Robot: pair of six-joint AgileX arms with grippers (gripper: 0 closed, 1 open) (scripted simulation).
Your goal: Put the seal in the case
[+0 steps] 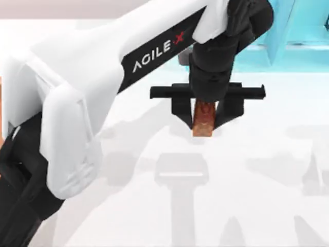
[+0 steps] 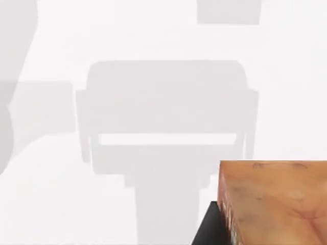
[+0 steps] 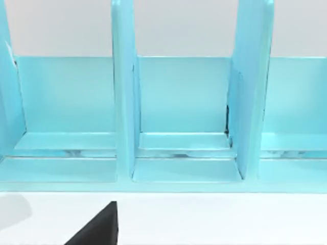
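Observation:
The seal (image 1: 204,121) is a glossy reddish-brown block hanging upright above the white table. My left gripper (image 1: 204,122) is shut on it, one black finger on each side, with the white arm reaching in from the left. In the left wrist view the seal (image 2: 276,201) shows close up with faint pale marks, over the gripper's shadow on the table. The case (image 1: 290,38) is a light blue rack at the far right, beyond the seal. The right wrist view faces the case (image 3: 179,102), which has upright dividers and open compartments. A black part of my right gripper (image 3: 97,227) shows at that view's edge.
The white table (image 1: 257,195) carries only soft shadows of the arms. The case's dividers (image 3: 124,92) stand taller than its floor and front lip. A brown strip (image 1: 1,98) lies at the table's left edge.

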